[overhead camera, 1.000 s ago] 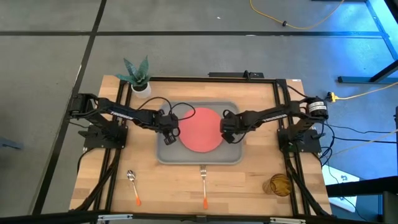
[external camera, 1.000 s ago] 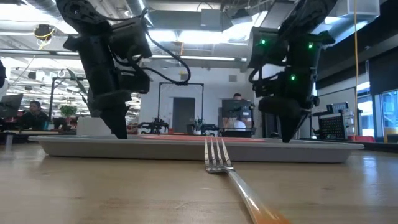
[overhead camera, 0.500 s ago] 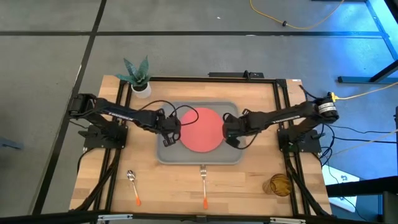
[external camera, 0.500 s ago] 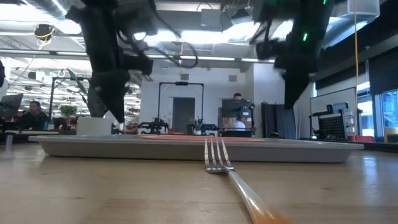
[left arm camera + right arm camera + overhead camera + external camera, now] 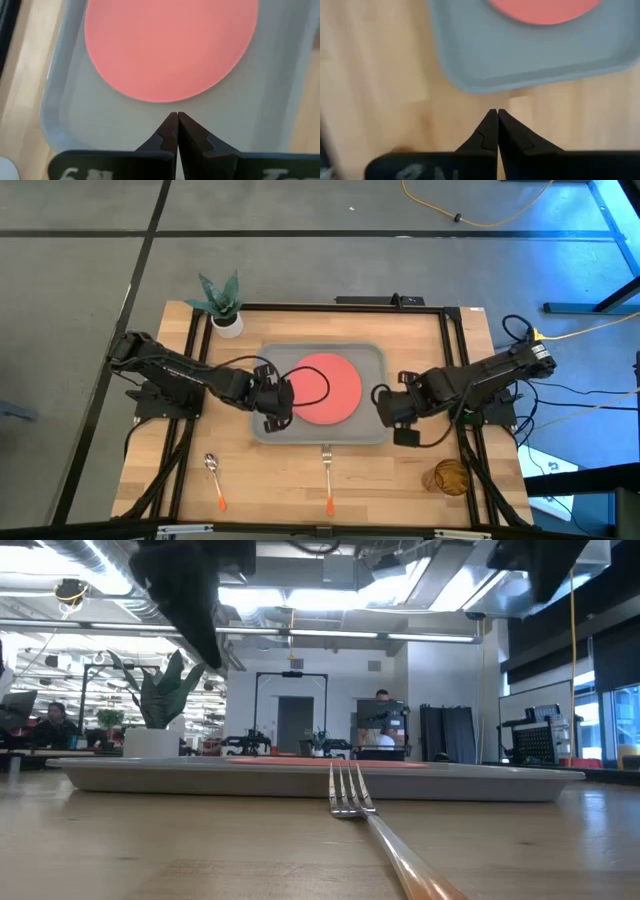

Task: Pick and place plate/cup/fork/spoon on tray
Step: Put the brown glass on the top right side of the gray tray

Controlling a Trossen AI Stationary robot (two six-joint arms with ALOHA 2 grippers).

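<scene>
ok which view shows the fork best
The low view: the fork lies close to the camera, tines sharp against the tray rim, handle running toward the lens. The high view shows the whole fork but tiny, just outside the tray's near edge. Neither wrist view shows it.

left gripper (image 5: 177, 116): fingers together | right gripper (image 5: 497, 112): fingers together, raised

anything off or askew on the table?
Only the cup, which lies on its side. The plate lies flat in the tray; the spoon, fork and cup wait on the wood, undamaged, nothing spilled.
</scene>
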